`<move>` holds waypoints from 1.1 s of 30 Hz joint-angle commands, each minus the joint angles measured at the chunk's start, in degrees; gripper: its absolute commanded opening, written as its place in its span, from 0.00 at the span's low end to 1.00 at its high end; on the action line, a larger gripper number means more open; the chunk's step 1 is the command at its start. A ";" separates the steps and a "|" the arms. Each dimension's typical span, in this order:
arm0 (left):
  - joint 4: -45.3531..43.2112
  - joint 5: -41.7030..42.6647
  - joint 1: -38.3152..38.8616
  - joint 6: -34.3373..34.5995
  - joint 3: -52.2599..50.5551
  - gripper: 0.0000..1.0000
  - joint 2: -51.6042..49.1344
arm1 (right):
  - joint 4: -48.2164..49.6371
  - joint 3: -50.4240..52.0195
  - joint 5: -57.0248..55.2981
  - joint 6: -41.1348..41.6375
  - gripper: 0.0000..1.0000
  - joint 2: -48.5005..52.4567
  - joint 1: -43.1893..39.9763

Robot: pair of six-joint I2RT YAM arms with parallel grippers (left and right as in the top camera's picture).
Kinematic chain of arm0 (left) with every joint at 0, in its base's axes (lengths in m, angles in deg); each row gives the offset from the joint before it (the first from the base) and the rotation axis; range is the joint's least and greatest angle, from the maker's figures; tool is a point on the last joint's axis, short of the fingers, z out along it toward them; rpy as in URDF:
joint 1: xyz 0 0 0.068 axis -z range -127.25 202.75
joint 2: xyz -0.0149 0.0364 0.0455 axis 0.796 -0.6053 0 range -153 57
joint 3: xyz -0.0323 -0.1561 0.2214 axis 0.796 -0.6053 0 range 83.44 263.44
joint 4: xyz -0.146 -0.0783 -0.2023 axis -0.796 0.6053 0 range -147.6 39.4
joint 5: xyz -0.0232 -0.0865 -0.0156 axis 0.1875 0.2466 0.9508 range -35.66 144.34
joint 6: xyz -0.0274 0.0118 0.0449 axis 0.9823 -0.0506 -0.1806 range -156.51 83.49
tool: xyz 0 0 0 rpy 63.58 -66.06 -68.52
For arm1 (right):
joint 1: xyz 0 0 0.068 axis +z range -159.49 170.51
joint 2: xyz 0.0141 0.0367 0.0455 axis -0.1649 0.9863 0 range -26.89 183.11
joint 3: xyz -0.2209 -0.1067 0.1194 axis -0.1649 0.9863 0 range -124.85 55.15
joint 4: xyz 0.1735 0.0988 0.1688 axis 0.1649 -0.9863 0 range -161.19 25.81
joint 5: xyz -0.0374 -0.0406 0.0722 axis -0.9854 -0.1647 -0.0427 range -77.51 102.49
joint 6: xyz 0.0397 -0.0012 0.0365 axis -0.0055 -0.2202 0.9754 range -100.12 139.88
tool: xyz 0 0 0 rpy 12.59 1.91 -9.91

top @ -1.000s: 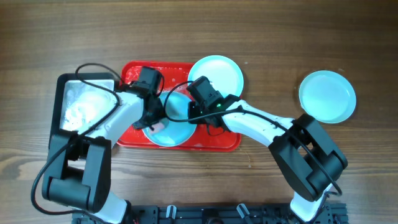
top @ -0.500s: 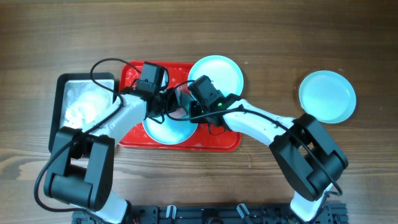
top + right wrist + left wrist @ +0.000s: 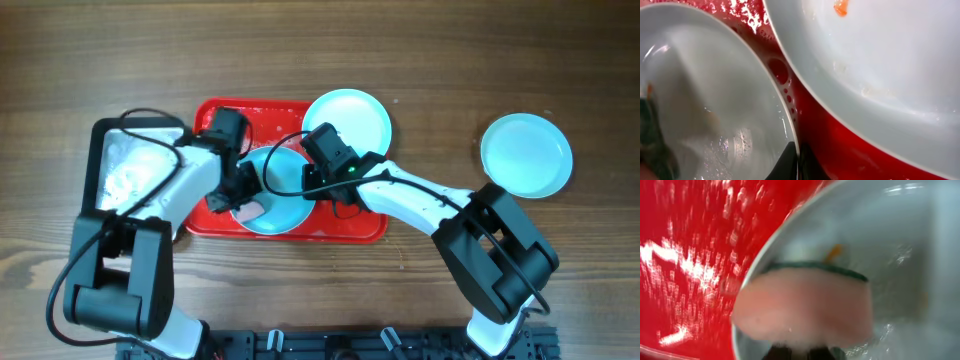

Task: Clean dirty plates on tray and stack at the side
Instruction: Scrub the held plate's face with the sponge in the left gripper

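Note:
A wet pale turquoise plate (image 3: 285, 205) lies in the red tray (image 3: 345, 228). My left gripper (image 3: 242, 198) is shut on a pink sponge (image 3: 251, 211) with a green scouring layer and presses it on the plate's left part. The left wrist view shows the sponge (image 3: 805, 305) on the plate (image 3: 905, 245) near an orange smear (image 3: 833, 253). My right gripper (image 3: 311, 182) is shut on this plate's right rim (image 3: 790, 130). A second plate (image 3: 350, 118) with an orange smear (image 3: 841, 7) rests on the tray's far right corner. A third plate (image 3: 526, 155) lies on the table at the right.
A black-rimmed silver metal tray (image 3: 128, 172) with foam or water stands left of the red tray. The red tray's floor (image 3: 685, 255) is wet with droplets. Both arms cross over the red tray.
My left gripper with the sponge has swept from the plate's far edge back to its near left part. The right gripper has held still on the rim.

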 commanded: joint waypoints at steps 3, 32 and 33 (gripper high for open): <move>3.23 21.35 -3.19 -6.40 -2.16 0.04 -1.40 | 0.04 -0.66 -0.44 -0.02 0.04 1.22 -0.09; 1.66 3.82 -8.11 -2.71 4.70 0.04 -6.58 | 0.37 -0.66 0.17 -1.03 0.04 1.22 0.20; 1.70 5.86 -8.09 -3.78 5.64 0.04 -6.58 | 0.42 -0.66 0.22 -0.98 0.04 1.22 0.24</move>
